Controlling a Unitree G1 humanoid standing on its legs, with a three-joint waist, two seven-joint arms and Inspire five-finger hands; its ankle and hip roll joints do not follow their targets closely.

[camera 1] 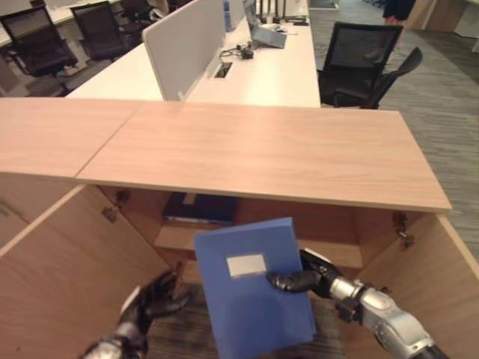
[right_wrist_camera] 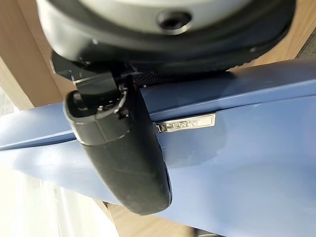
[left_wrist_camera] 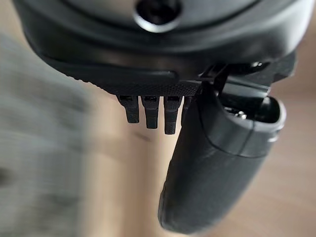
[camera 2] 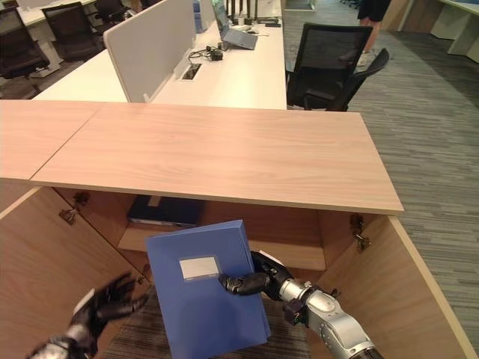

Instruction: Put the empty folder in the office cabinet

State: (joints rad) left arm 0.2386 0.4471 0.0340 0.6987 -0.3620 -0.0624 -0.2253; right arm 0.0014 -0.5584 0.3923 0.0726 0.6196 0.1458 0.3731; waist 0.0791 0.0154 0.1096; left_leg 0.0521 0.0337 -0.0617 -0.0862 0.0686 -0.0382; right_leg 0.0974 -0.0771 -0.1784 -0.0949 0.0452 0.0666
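A long wooden cabinet (camera 1: 262, 153) spans the foreground, its flat top bare and its two doors (camera 1: 67, 269) swung open toward the camera, showing a shelf (camera 1: 179, 238) inside. Behind it stands a white desk (camera 1: 262, 75) with a pale divider panel (camera 1: 183, 45), cables and small devices on it, and black office chairs (camera 1: 359, 63) around it; a person's legs (camera 1: 397, 9) show at the far edge. On the cabinet shelf lies a dark blue folder (camera 1: 200, 208), flat. In front of the open cabinet, held up in the air below the top's front edge, is the lighter blue folder (camera 1: 254, 288), tilted, with a pale label on its face. The right hand (camera 1: 303, 278) grips it at its right edge, thumb on the front and fingers clamped behind. The left hand (camera 1: 150, 303) hangs low beside the left door, apart from the folder, fingers spread and holding nothing.
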